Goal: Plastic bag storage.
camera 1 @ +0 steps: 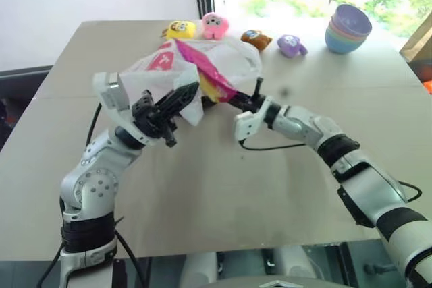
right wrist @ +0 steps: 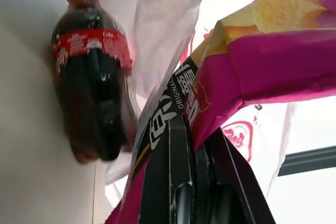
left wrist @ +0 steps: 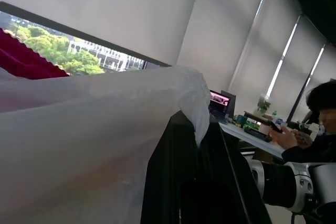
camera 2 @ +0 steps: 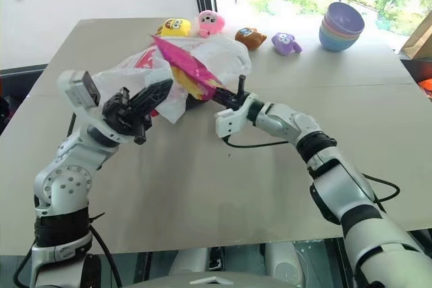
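- Plastic bag [camera 1: 169, 65] hangs lifted above the middle of the worktop [camera 1: 202, 187], its thin white film pinched in the closed left hand [camera 1: 177, 102]; if that pinch holds only one layer, the mouth could sag shut or the film could slide free.
- Right hand [camera 1: 237, 99] is clamped on a magenta snack packet [camera 1: 209, 72] at the bag's opening; the packet's stiff corner could snag or tear the crinkly film as it goes in.
- Cola bottle [right wrist: 94, 77], seen in the right wrist view, sits by the white film; whether it is inside the bag I cannot tell. Its weight could drag the bag from the left hand or roll away.
- Plush toys [camera 1: 202, 26] sit close behind the bag; stacked bowls [camera 1: 347, 28] stand well apart at the far edge, a low risk.
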Robot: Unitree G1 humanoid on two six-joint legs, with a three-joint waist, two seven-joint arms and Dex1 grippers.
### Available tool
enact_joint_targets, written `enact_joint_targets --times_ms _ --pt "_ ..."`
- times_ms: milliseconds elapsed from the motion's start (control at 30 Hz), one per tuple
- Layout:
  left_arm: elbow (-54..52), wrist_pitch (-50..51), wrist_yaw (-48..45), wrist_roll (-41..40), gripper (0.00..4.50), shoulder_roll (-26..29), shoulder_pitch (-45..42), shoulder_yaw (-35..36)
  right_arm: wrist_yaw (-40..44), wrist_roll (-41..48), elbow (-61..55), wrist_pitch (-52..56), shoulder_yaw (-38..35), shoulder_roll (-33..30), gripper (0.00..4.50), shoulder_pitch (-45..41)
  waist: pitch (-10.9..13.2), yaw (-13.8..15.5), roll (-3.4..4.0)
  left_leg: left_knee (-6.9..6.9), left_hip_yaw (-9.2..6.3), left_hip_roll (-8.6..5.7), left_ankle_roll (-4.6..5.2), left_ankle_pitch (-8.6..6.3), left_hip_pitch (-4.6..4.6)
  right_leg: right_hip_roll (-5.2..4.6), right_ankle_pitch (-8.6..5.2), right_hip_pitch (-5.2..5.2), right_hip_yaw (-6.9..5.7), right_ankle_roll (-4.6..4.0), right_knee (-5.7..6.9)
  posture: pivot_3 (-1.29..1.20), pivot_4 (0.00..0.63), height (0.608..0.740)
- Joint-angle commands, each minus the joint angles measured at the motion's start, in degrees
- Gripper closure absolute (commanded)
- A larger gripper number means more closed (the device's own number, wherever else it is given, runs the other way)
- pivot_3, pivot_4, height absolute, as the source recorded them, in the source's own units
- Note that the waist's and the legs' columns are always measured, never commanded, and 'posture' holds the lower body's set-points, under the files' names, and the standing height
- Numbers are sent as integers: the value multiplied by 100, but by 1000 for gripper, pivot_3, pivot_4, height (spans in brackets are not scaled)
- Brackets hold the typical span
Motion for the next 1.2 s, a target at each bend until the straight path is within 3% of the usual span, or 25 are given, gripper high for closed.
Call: enact_joint_targets --times_ms 33,200,367,667,767,800,900,1000,1100,1200 --pt "-10 -343 147 160 4500 -139 -226 111 -231 -24 34 -90 59 59 4462 -233 0 -1 0 0 0 0 0 0 0 0 0 0 0 0 0 0 150 740" --pt "515 -1027 810 360 4500 -459 -748 709 -283 197 318 36 -70 -18 4462 -161 -1 7 -2 2 -2 -1 0 0 -1 -3 0 2 -4 0 -1 0 150 740" --pt "1183 -1788 1084 1043 4500 -259 -818 1194 -124 868 475 220 -632 -395 4462 -176 -1 -16 -1 -3 4 -2 0 0 -2 -2 0 1 -4 0 -5 0 150 740" --pt "1473 -1983 1090 1064 4500 4 -716 1609 1345 1847 -1564 -497 -989 -1934 4462 1384 0 47 -2 -7 13 4 0 0 -12 -12 -1 2 -16 2 -14 0 150 740" --pt "1432 -1903 1091 1000 4500 64 -660 1657 2633 2541 -2465 -336 -897 -2788 3807 2180 0 102 -2 -3 11 4 0 0 -8 -13 0 2 -12 2 -10 0 150 740" --pt "1422 -1880 1082 979 4500 83 -644 1670 3070 2853 -2692 -153 -857 -2944 3098 2356 0 106 -3 -3 10 4 0 0 -8 -12 -1 3 -12 2 -11 0 150 740" --pt "1302 -1762 1090 870 4500 97 -538 1695 5123 4993 -4093 1634 -853 -3699 1664 3135 1 122 -5 -1 7 6 1 0 7 -10 -1 23 -15 2 -13 0 150 740" --pt "1232 -1724 1135 832 4500 97 -513 1687 5969 6586 -5317 3650 -1342 -4035 228 3105 3 96 -6 0 -14 11 3 -1 19 -10 0 33 -13 2 -9 0 150 740" --pt "1338 -1772 1212 869 4500 90 -687 1663 5927 7526 -5852 4980 -1767 -3690 39 2338 5 85 -9 8 -7 11 5 -1 27 0 9 33 -7 -10 -4 0 150 740" --pt "1475 -1872 1292 860 4500 53 -873 1714 5523 7730 -5712 5582 -1854 -2694 39 1563 -8 127 -32 8 -23 13 3 0 30 22 17 35 -15 -24 0 0 150 740"
